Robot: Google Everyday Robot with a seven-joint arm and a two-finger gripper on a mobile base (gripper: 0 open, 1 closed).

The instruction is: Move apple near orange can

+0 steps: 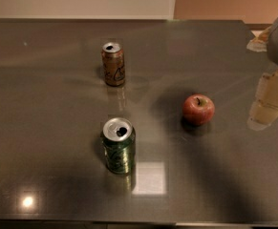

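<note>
The small red apple (198, 109) with a yellowish patch and a dark stem sits on the dark table (43, 94), right of the middle. The brownish-orange can (113, 64) with a silver top stands upright further back and to the left, well apart from the apple. My gripper (268, 101) hangs at the right edge of the view, to the right of the apple and above the table, not touching the apple. It holds nothing that I can see.
A green can (118, 145) with an open silver top stands upright near the front, left of the apple and in front of the orange can. The table's front edge runs along the bottom of the view. A pale wall stands behind the table.
</note>
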